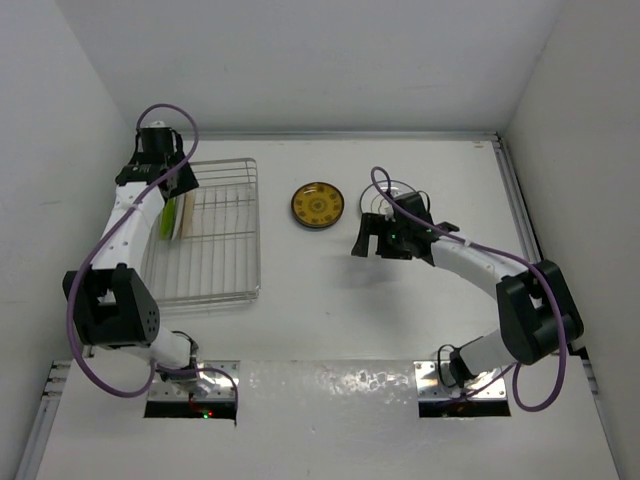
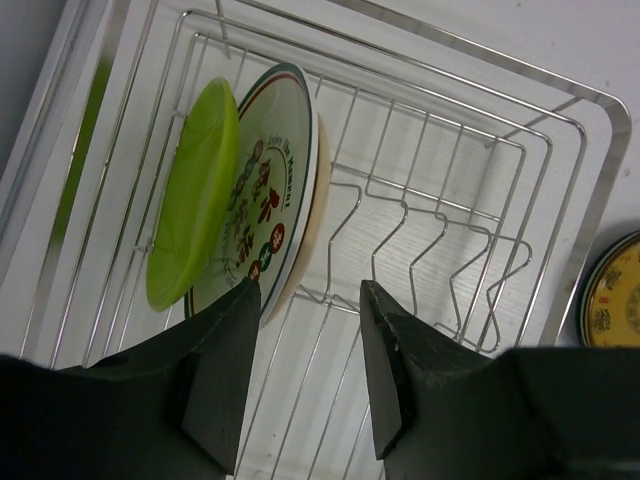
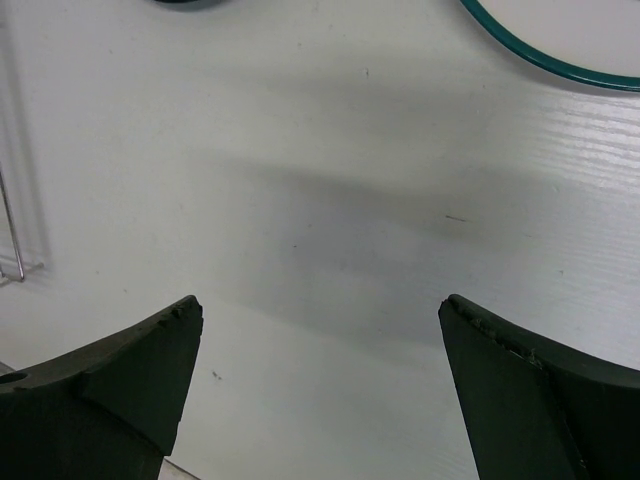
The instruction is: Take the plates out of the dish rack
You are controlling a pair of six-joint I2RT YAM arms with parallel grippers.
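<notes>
Gripper status, overhead view: the left gripper [image 1: 168, 188] is down at the far-left end of the silver wire dish rack [image 1: 225, 262]. It is right at three plates standing on edge there, a plain lime-green round plate [image 1: 167, 216], a white round plate [image 1: 180, 216] beside it and a tan one beside that. The rest of the rack shows no plates. A yellow-brown patterned round plate [image 1: 318, 205] lies flat on the white worktop [image 1: 320, 310], just right of the rack. The right gripper [image 1: 368, 245] hangs above the worktop further right. A pale round plate with a dark rim [image 1: 392, 190] lies there, partly hidden by that arm.

Left wrist view: the jaws stand partway apart, with only rack wire showing in the gap. One finger [image 2: 225, 380] sits at the lower rim of the white round plate [image 2: 265, 190], which carries red and green rim lines and coloured marks. The other finger is apart from it, so no grip is evident. The lime-green round plate [image 2: 190, 200] leans against its outer side.

Right wrist view: the jaws are spread wide and hold nothing, with bare worktop beneath. A teal rim crosses the top right corner, most likely the dark-rimmed plate.

Assessment: two plates appear unloaded and three remain racked, so the task is judged less than half done. The white round plate looks to be the next one to come out.
</notes>
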